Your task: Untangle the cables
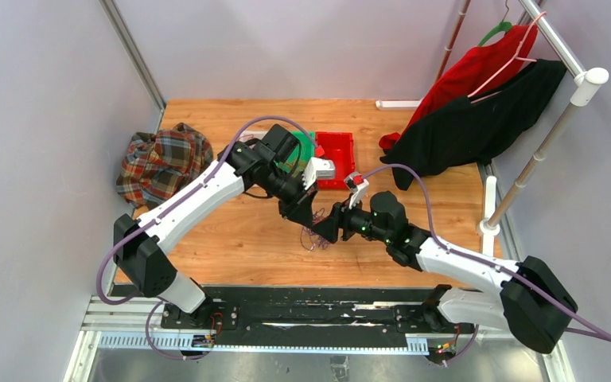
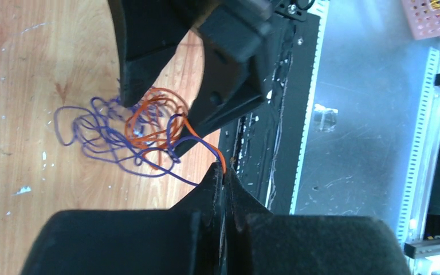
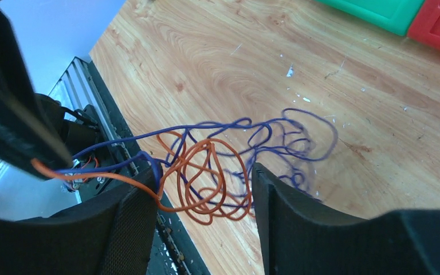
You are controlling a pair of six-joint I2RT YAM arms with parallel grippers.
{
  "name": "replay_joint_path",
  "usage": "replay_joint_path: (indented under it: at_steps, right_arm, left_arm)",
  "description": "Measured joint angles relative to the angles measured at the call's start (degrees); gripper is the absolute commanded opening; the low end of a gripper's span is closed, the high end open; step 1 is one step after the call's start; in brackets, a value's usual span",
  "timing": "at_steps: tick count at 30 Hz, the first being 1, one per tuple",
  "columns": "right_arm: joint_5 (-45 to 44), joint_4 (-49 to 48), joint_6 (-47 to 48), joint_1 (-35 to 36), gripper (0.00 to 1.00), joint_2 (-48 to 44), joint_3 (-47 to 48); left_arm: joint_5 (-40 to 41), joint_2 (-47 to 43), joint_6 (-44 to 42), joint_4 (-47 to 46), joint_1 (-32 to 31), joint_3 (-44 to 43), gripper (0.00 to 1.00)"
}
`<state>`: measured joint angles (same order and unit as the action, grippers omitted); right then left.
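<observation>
Two strands, one orange and one purple, run out of the cables (image 2: 143, 129) into the left gripper (image 2: 223, 172). It is clenched on them well above the counter (image 1: 231, 239), around the middle and somewhat toward the near edge. I judge that pinching those ends holds them clear of the knot and gives a fixed anchor to pull the rest against.

Just beyond, the right gripper (image 3: 203, 177) is released. Its jaws stand wide apart astride the orange loops and grasp nothing. It looks poised to take a loop and draw it away from the other arm's hold.

Most of the tangle hangs in the air from the left gripper. The orange is coiled in the middle and purple loops spread outward.

Toward the far edge, a green bin (image 3: 378, 8) and a red bin (image 1: 336, 151) sit side by side, probably to receive the separated strands. A plaid cloth (image 1: 163, 163) lies at the far left corner. Red and black garments (image 1: 477, 119) hang from a rack (image 1: 537, 159) by the far right corner.
</observation>
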<state>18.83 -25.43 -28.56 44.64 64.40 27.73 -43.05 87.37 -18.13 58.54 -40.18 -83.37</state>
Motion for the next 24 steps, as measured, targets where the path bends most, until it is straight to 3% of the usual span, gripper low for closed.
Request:
replay_joint_path:
  at_steps: [6, 16, 24]
  right_arm:
    - [-1.49, -0.02, 0.52, 0.00, 0.40, 2.19, 1.88]
    - [-7.98, -0.94, 1.31, -0.02, 0.34, 5.64, -1.11]
    - [-11.63, -1.75, 1.25, -0.07, 0.32, 9.84, -7.67]
  left_arm:
    - [-4.22, 0.00, 0.81, -0.07, 0.39, -0.28, 0.01]
    - [-7.63, -0.26, 1.20, 0.87, 2.91, -6.95, 0.01]
    - [-3.28, -3.13, -0.90, 2.43, 5.38, -12.87, 0.02]
